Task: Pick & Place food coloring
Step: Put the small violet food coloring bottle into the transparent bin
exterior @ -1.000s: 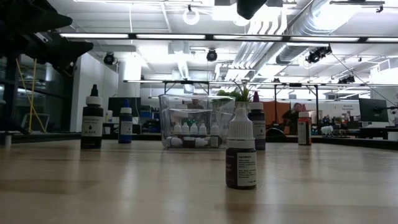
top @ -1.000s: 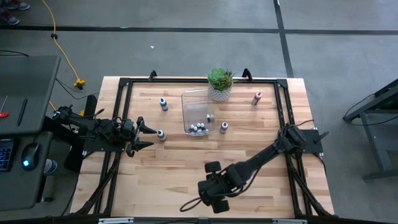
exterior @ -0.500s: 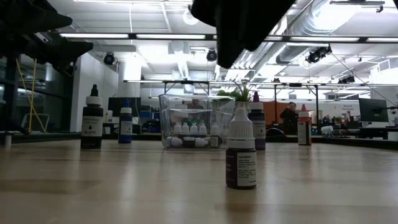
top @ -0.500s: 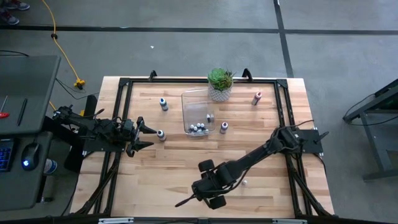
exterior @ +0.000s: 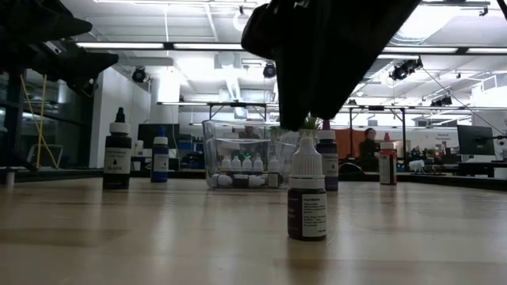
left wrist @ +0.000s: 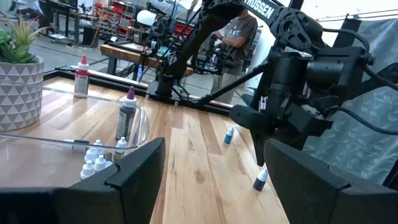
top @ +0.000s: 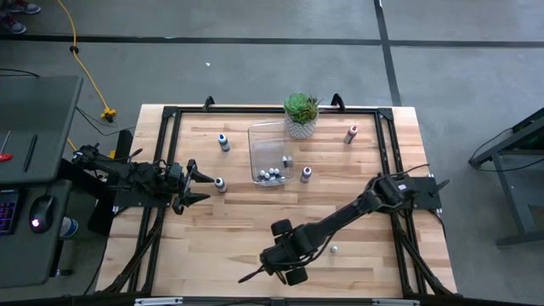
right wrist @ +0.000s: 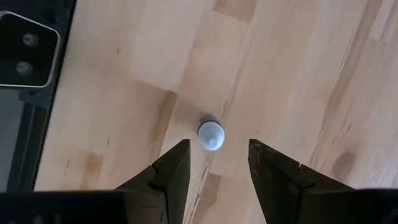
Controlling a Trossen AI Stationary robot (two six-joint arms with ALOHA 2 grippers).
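Observation:
The food coloring bottles stand scattered on the wooden table. A dark one with a white cap (exterior: 306, 198) stands on its base near the table's near edge. My right gripper (right wrist: 219, 149) hangs open right above it, pointing down; the cap (right wrist: 211, 134) shows between the two fingers, apart from both. In the high view my right gripper (top: 285, 255) hides this bottle. Several tiny bottles (top: 271, 176) lie inside the clear bin (top: 263, 136). My left gripper (top: 200, 185) waits open at the table's left, with a bottle (top: 220, 183) just in front of it.
A blue bottle (top: 223, 142), a red one (top: 352, 133) and a purple one (top: 305, 173) stand around the bin. A small one (top: 334, 249) stands beside my right arm. The potted succulent (top: 301, 115) sits behind the bin at the far edge.
My right gripper has come down over the dark bottle near the near edge and shifted slightly toward the table's left; the low view shows it dropping from the picture's top to just above the cap. The small bottle beside the arm has come into sight.

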